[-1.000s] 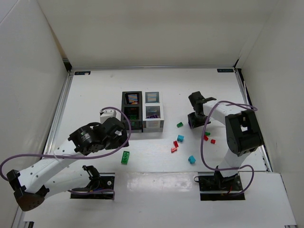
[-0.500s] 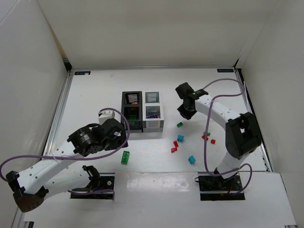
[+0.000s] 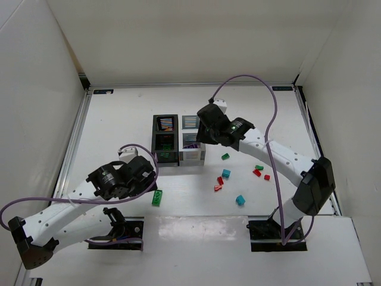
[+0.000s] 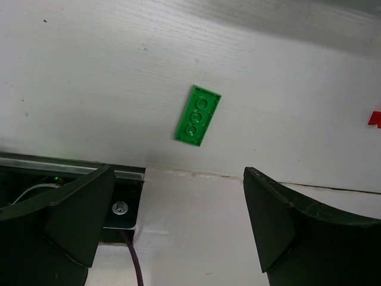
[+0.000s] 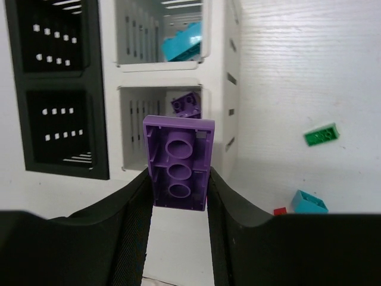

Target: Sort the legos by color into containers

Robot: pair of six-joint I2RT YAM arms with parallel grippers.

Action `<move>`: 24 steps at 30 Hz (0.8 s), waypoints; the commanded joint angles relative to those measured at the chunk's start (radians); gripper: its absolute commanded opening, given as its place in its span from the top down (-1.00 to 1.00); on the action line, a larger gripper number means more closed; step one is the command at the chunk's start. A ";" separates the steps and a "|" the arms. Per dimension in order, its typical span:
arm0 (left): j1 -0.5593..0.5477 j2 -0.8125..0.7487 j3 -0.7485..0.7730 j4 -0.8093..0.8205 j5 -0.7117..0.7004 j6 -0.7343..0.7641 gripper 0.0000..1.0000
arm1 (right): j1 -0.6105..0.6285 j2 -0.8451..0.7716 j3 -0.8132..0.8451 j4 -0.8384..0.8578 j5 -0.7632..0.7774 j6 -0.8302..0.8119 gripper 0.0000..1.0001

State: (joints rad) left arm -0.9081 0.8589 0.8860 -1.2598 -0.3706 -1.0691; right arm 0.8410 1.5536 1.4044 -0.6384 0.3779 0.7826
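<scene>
**Purple brick (image 5: 178,161) reaches the containers (image 3: 192,156)**
Right end effector (image 5: 177,179), clamped on it, has swung over from the loose legos (image 3: 220,180); the purple-stocked white bin (image 5: 121,137) lies just ahead.

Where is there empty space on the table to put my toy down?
Bare table lies behind the containers, up to the back wall, and left of them toward the side rail. Right of them it's crowded with scattered legos.
</scene>
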 commanded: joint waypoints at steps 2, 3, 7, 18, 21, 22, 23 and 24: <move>0.005 -0.034 -0.028 -0.004 0.024 -0.055 -1.00 | 0.024 0.028 0.024 0.112 -0.076 -0.117 0.49; 0.005 -0.035 -0.041 -0.006 0.032 -0.054 -1.00 | 0.035 0.037 0.030 0.118 -0.080 -0.118 0.49; 0.006 -0.047 -0.068 0.005 0.044 -0.068 -1.00 | 0.063 0.080 0.071 0.100 -0.057 -0.132 0.37; 0.008 -0.044 -0.114 0.046 0.073 -0.060 -1.00 | 0.070 0.125 0.094 0.069 -0.042 -0.118 -0.22; 0.005 -0.032 -0.130 0.077 0.088 -0.057 -1.00 | 0.079 0.117 0.097 0.063 -0.020 -0.134 -0.38; 0.006 -0.031 -0.130 0.083 0.091 -0.055 -1.00 | 0.078 0.112 0.103 0.057 -0.016 -0.132 -0.38; 0.006 -0.023 -0.139 0.089 0.093 -0.055 -1.00 | 0.081 0.111 0.108 0.052 -0.008 -0.131 -0.41; 0.006 -0.020 -0.142 0.109 0.102 -0.049 -1.00 | 0.082 0.102 0.110 0.046 -0.004 -0.134 -0.44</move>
State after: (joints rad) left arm -0.9062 0.8310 0.7589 -1.2064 -0.2916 -1.1244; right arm 0.9131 1.6878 1.4620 -0.5808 0.3355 0.6689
